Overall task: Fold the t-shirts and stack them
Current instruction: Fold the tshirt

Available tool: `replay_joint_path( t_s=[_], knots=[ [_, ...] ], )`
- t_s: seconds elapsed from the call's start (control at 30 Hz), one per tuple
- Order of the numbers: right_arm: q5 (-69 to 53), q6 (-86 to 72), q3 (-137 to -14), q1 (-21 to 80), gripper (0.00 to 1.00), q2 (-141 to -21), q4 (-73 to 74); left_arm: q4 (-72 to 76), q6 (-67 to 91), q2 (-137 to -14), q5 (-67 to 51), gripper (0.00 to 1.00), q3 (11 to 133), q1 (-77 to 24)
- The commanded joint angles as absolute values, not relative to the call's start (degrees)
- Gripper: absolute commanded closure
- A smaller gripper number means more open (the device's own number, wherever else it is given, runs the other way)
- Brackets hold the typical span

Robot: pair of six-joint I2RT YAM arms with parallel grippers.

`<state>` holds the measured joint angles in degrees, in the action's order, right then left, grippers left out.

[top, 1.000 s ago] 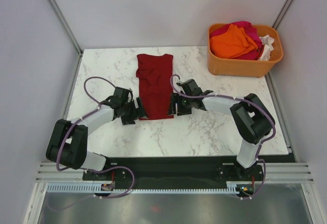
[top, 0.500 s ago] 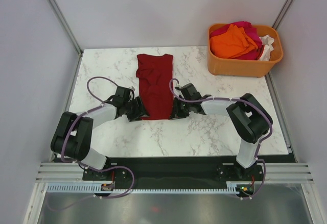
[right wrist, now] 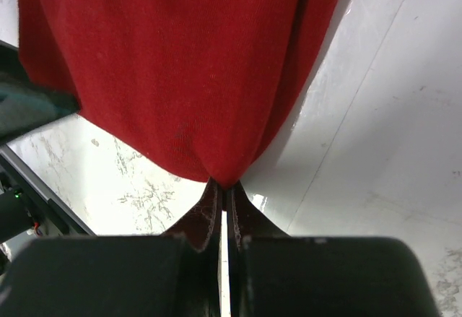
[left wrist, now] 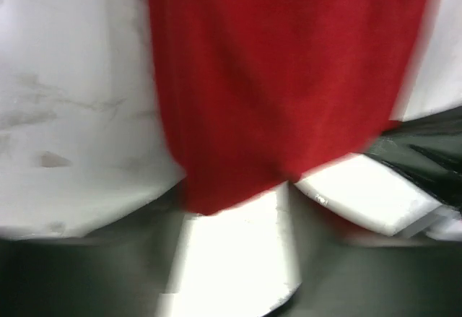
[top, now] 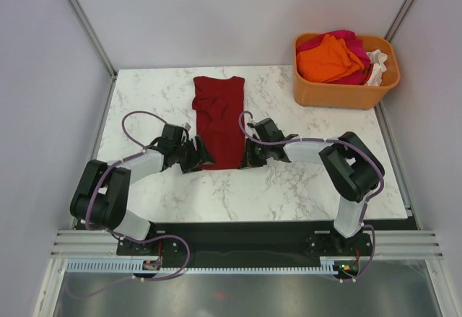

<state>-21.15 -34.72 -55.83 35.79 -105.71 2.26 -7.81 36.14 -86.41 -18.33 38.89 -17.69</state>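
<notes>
A dark red t-shirt (top: 219,118), folded into a long strip, lies down the middle of the marble table (top: 310,180). My right gripper (top: 245,159) is at its near right corner. In the right wrist view the dark fingers (right wrist: 208,212) are pinched shut on the hem of the red cloth (right wrist: 180,64). My left gripper (top: 200,159) is at the near left corner. The left wrist view is blurred. It shows the red cloth (left wrist: 281,79) reaching down between two dark fingers (left wrist: 238,252), and the grip is unclear. Orange (top: 330,58), magenta (top: 339,37) and white (top: 378,64) t-shirts lie heaped in a tub.
The orange plastic tub (top: 339,94) stands at the back right corner of the table. Grey walls with metal posts close in the left, right and back. The arm bases sit on a black rail along the near edge.
Both grippers have slid in to the shirt's near corners. The right jaws have closed on the hem. The left jaws have narrowed around the other corner.
</notes>
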Motion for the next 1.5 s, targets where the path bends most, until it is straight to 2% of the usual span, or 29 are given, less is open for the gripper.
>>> replay_joint_path(
  t_s=[0.0,0.17,0.23,0.33,0.37,0.4,0.73,1.0,1.17,1.33,1.47],
  knots=[
    [-20.48,-33.93,-55.02,36.04,1.0,-104.33,3.25,-7.66,37.25,-87.18,-16.0,0.01,35.86,-17.67],
    [-20.13,-32.96,-54.41,35.95,1.0,-104.15,3.96,-7.47,38.67,-87.89,-16.17,0.0,34.81,-17.32],
    [-20.04,-32.78,-54.05,35.95,1.0,-104.15,3.96,-6.95,39.02,-87.8,-17.57,0.2,34.19,-16.35],
    [-19.95,-32.7,-53.79,35.95,1.0,-103.97,4.04,-5.89,40.6,-87.71,-18.28,0.8,32.87,-15.56],
    [-19.95,-32.61,-53.79,35.95,1.0,-104.06,4.04,-5.54,40.78,-87.54,-18.19,0.91,32.35,-15.56],
    [-19.95,-32.61,-53.88,35.95,1.0,-104.06,4.13,-5.36,40.78,-87.54,-18.37,0.98,32.08,-15.56],
    [-19.86,-33.13,-51.69,35.95,1.0,-101.35,3.96,-5.97,39.55,-81.92,-21.0,0.98,30.94,-15.56],
    [-19.34,-37.25,-42.03,39.89,1.0,-87.56,4.13,-10.1,39.55,-73.49,-25.66,0.98,27.95,-17.74],
    [-16.01,-41.22,-39.9,44.99,1.0,-77.81,6.85,-21.23,40.69,-64.88,-24.96,0.98,30.31,-21.44],
    [-10.65,-42.46,-43.14,45.62,1.0,-69.27,15.35,-31.01,39.73,-55.65,-23.2,0.98,37.33,-21.62],
    [-7.39,-39.74,-52.44,45.62,1.0,-69.42,21.61,-35.85,38.06,-56.68,-22.68,0.98,45.25,-21.62]
  ],
)
